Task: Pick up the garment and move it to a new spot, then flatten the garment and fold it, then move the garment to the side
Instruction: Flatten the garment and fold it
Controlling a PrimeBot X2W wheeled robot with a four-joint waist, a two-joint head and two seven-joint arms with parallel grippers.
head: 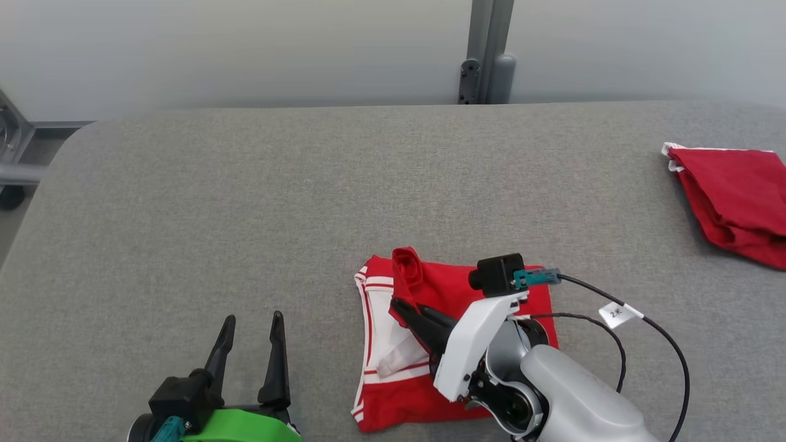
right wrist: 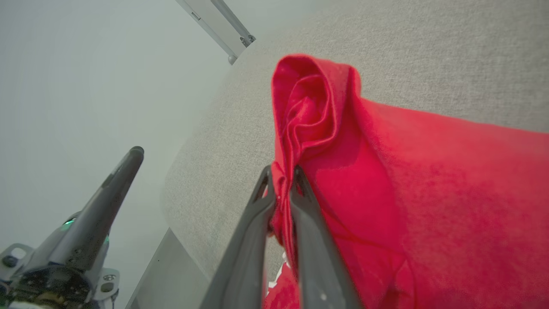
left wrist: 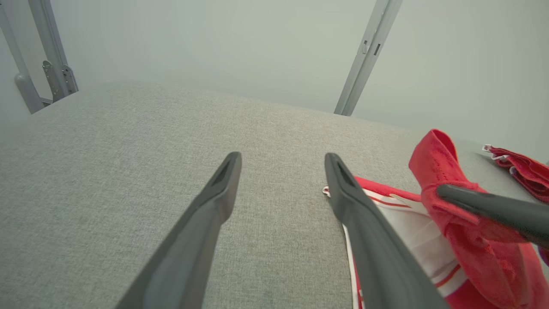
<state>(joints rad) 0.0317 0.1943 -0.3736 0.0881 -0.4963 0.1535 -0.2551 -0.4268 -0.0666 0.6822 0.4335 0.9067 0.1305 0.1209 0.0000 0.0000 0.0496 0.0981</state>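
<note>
A red garment [head: 442, 288] with white trim lies near the front of the grey table [head: 245, 215], right of centre. My right gripper [head: 402, 304] is shut on a bunched red fold of the garment [right wrist: 309, 120], lifting that fold above the rest; its two dark fingers [right wrist: 268, 193] pinch the cloth between them. Left of the garment my left gripper [head: 252, 322] stands open, fingers apart over bare table, holding nothing. In the left wrist view the left gripper [left wrist: 283, 161] is beside the garment [left wrist: 450, 189], which rises at the right with the right finger across it.
A second red cloth [head: 734, 199] lies at the table's right edge. A grey post [head: 488, 49] stands behind the table's far edge against a pale wall. A black cable [head: 651, 331] with a white tag runs from the right wrist camera.
</note>
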